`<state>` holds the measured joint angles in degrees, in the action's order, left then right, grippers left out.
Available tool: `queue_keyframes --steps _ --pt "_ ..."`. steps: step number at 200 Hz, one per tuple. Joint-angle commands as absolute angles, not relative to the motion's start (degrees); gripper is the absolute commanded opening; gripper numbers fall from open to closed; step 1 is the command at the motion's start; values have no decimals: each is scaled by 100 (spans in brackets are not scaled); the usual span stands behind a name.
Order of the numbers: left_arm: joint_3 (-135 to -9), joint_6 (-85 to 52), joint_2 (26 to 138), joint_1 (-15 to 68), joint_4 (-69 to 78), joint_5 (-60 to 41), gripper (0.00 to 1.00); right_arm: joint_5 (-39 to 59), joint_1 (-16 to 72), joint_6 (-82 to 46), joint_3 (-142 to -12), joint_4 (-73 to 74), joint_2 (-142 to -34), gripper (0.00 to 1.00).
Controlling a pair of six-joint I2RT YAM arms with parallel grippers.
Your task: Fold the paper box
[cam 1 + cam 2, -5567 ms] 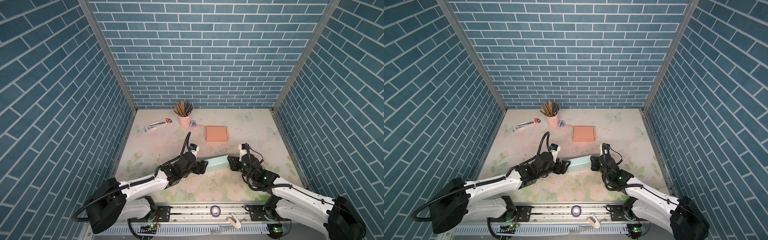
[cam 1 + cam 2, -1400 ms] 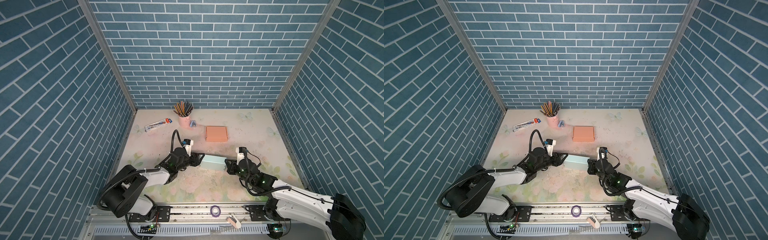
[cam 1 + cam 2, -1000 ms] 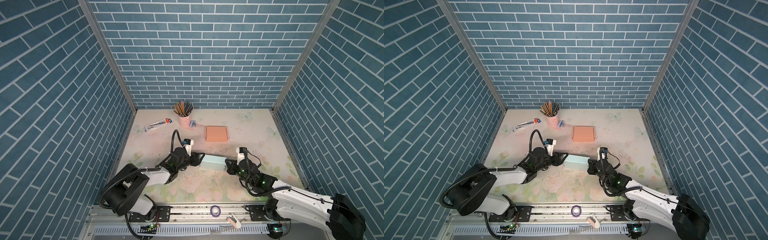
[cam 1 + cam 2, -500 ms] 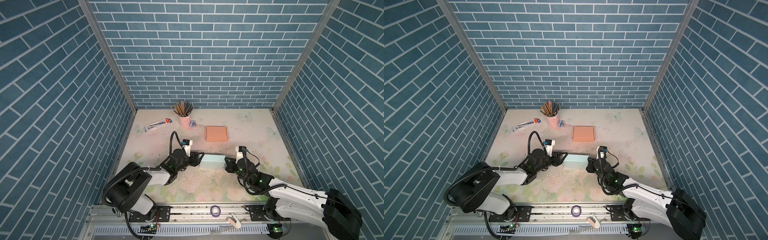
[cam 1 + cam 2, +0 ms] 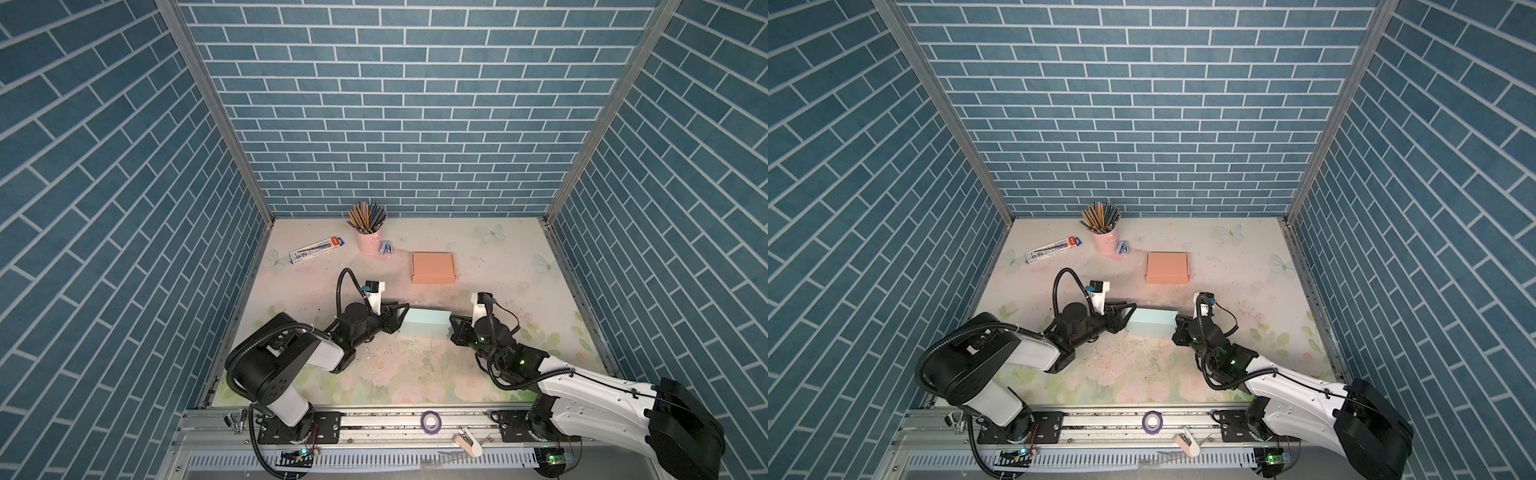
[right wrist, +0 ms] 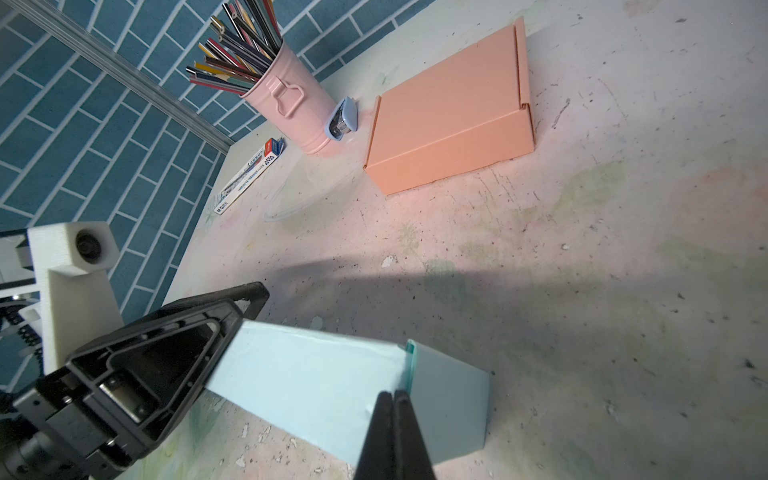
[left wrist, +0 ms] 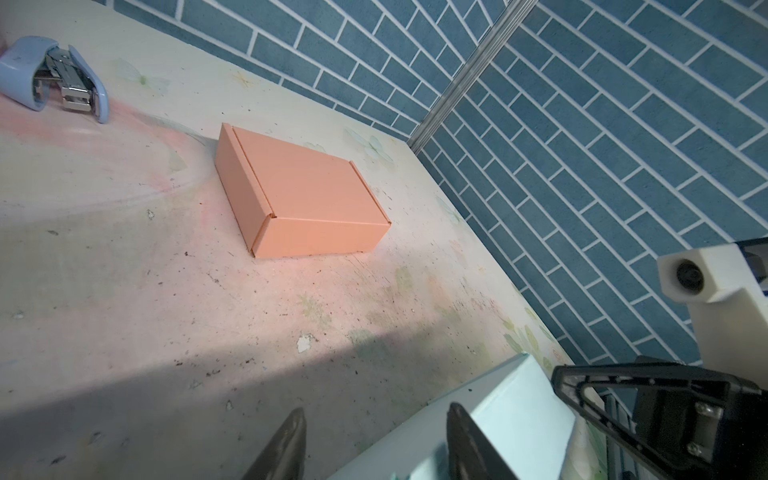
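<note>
A light blue paper box (image 5: 426,329) (image 5: 1152,328) lies closed on the table between my two grippers. My left gripper (image 5: 401,316) (image 5: 1127,313) (image 7: 376,411) is open at the box's left end. One of its fingers is over the box (image 7: 519,399) top, the other over the table beyond its far side. My right gripper (image 5: 453,330) (image 5: 1177,328) (image 6: 392,395) is shut, and its tips rest against the top of the box (image 6: 311,378) near the right end fold.
An orange closed box (image 5: 433,268) sits behind, toward the back middle. A pink cup of pencils (image 5: 369,241), a blue stapler (image 5: 387,248) and a long white carton (image 5: 318,249) are at the back left. Brick walls enclose three sides.
The blue box has turned from slanted to nearly square with the table front. Both grippers have stayed at its ends.
</note>
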<state>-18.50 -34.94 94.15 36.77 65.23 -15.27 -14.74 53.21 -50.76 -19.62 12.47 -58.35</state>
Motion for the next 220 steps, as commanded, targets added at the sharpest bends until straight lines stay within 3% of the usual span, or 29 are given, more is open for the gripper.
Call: queue_keyframes --steps 1,89,175,220 --pt "-1432 -3195 10046 3744 4437 -1307 54 -939 5405 -5107 -1516 -1122 -6023 3" --pt "-1960 -3313 8902 3744 3010 -1378 58 -1347 5397 -4679 -2254 -1157 -5520 22" --pt "-2849 -3260 8550 3735 2160 -1658 60 -1395 5379 -4386 -2517 -781 -5125 27" --pt "-3382 -2927 8024 3735 1281 -1612 70 -1040 5193 -4546 -2358 -595 -4444 33"
